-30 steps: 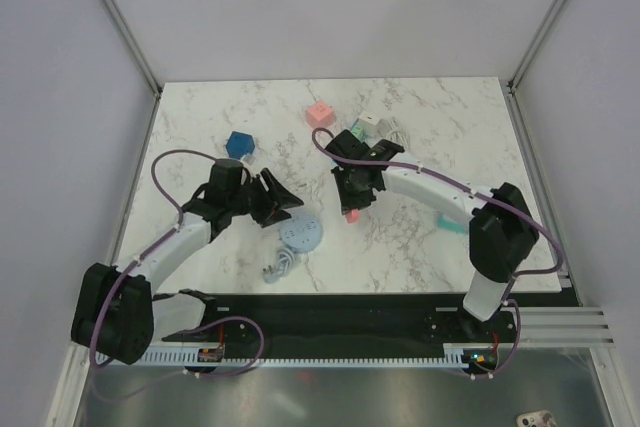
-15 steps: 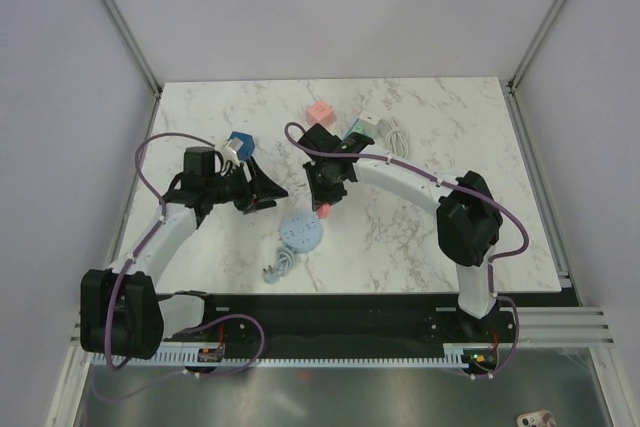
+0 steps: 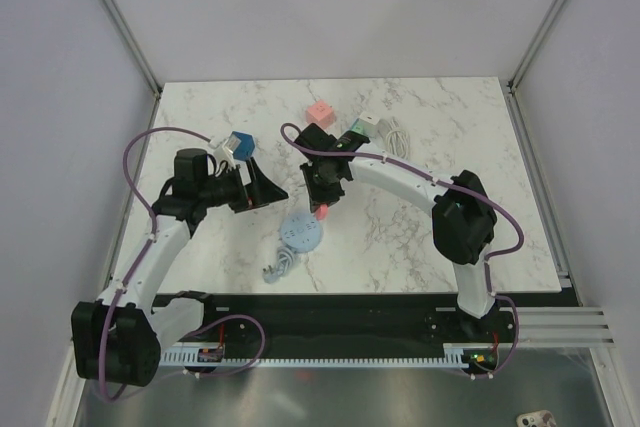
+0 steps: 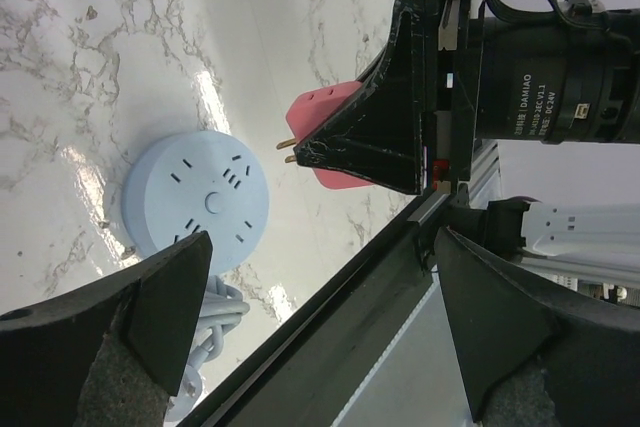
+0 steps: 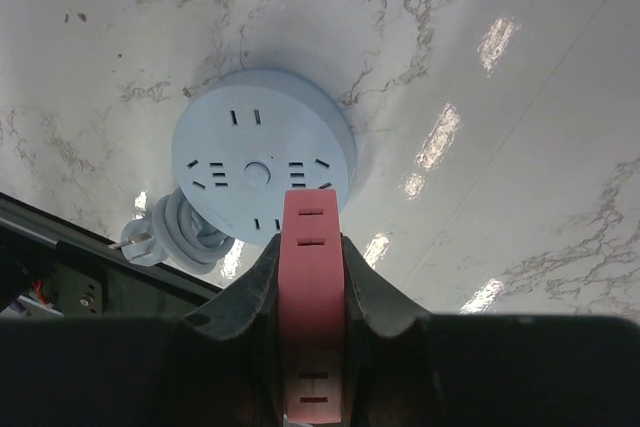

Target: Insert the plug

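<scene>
Nearest me, a coiled cord lay against the round blue socket on the table. My right gripper had its fingers clamped on the red plug, which hung just over the socket's far rim, prongs pointed at it but not in. To the left, my left gripper sat with fingers wide apart, holding nothing. Beyond lay a blue block, a pink block and a white cable.
</scene>
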`<state>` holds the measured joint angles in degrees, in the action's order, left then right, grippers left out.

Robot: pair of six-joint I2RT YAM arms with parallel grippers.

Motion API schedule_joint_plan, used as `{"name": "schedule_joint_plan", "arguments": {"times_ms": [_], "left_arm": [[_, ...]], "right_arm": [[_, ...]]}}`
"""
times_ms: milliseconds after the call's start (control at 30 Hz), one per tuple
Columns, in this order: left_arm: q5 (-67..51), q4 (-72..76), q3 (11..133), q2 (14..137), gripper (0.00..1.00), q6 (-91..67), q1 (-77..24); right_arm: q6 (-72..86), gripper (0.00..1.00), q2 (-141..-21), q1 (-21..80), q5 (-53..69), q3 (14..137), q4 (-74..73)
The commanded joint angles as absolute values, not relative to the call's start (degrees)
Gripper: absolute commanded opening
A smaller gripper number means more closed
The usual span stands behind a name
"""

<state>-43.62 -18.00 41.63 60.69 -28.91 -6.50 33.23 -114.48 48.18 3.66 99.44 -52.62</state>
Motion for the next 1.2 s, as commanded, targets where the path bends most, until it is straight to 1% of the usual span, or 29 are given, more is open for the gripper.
{"name": "schedule_joint_plan", "arguments": {"times_ms": [0,167,433,833,1167], "left_arm": [[-43.07,-19.51,42.98,58.45,0.99,-24.61,-6.77],[-38.07,-22.15,43.24,55.90,0.99,-23.29,-6.77],[-32.52,-24.52,43.86,53.97,0.99,-22.76,-7.38],[-33.92,-24.52,44.21,55.55,0.99,-23.12,-7.91],[-33.13,-24.61,44.21,55.11,0.99,-23.12,-8.09]], "right_arm": [[33.22,0.00,-115.05,48.60,3.60,101.95,-54.14],[32.87,0.00,-116.36,49.13,3.69,103.79,-56.07],[30.85,0.00,-123.22,50.01,5.01,111.17,-62.83],[32.43,0.00,-125.24,50.36,6.15,111.44,-63.63],[33.22,0.00,-127.79,50.54,4.75,114.25,-63.54]]}}
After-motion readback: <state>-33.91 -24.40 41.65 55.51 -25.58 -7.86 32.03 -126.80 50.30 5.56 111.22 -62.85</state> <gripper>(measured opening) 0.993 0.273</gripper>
